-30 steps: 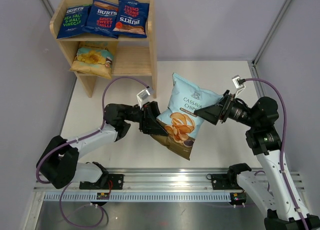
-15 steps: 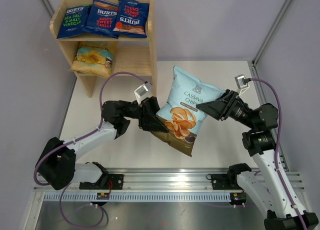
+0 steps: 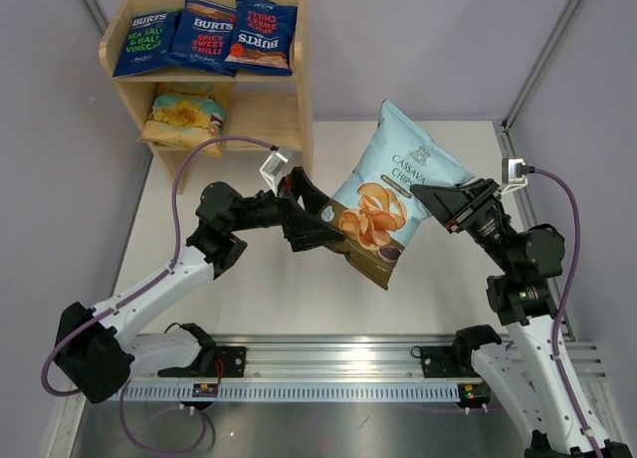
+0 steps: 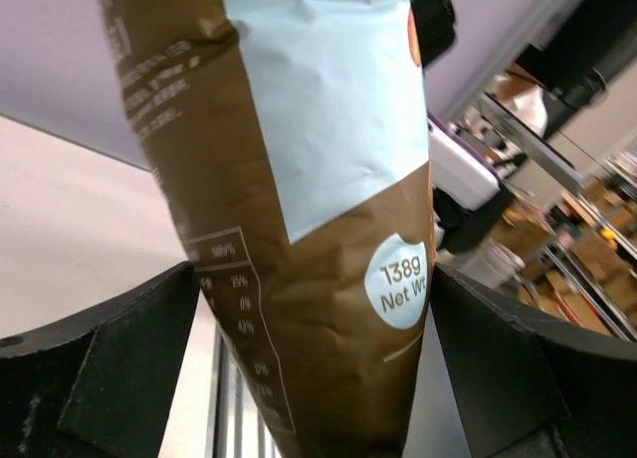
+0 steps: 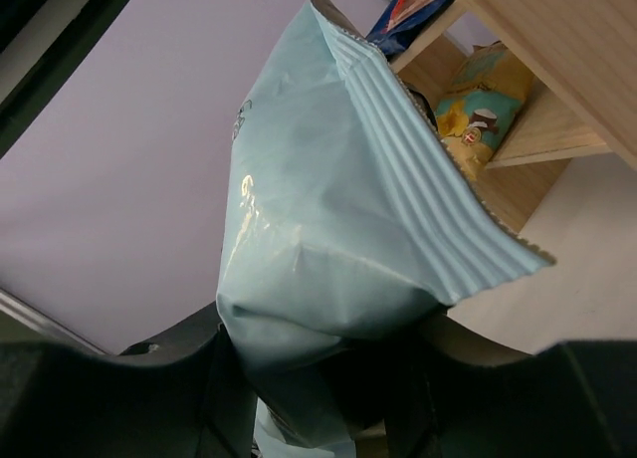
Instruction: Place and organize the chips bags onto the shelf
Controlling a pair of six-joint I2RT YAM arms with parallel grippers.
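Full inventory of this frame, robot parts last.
BURTS bags: 3, dark blue, side by side on the shelf's top tier.
yellow chips bag: 1, yellow, left side of the lower tier.
Cassava Chips bag: 1, light blue and brown, held off the table by the right gripper.
shelf: 1, light wood, two tiers, far-left corner of the table.
table: 1, white.
rail: 1, silver, along the near edge under the arm bases.
left gripper: 1, black, open around the bag's brown bottom end.
right gripper: 1, black, shut on the bag's light-blue side edge.
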